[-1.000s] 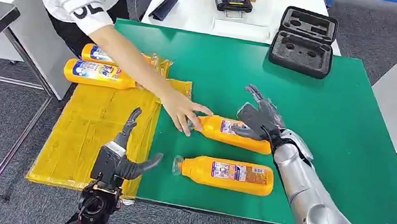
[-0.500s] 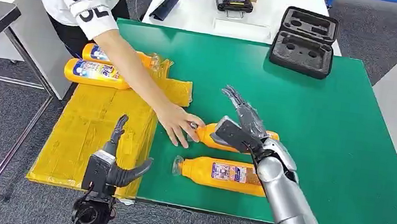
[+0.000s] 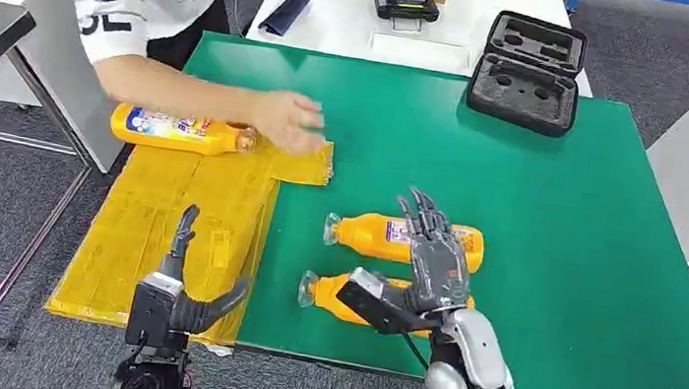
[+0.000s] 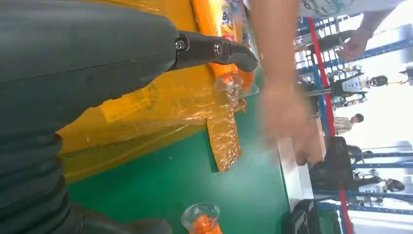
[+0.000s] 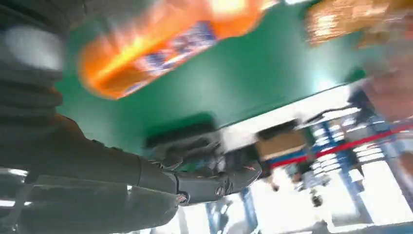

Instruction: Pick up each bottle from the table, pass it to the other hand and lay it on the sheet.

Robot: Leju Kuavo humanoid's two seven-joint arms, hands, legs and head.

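The right hand [image 3: 415,278] is spreading wide and empty over the near bottle [image 3: 333,292] to grab it. The left hand [image 3: 180,293] is waiting, open and empty.

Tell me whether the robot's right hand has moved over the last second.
Yes. The right hand has drawn back toward the robot and to its left, away from the black foam case; it now hangs open over the near bottle, not the far bottle.

Black foam case [image 3: 526,70] (open) on green table [image 3: 613,237]
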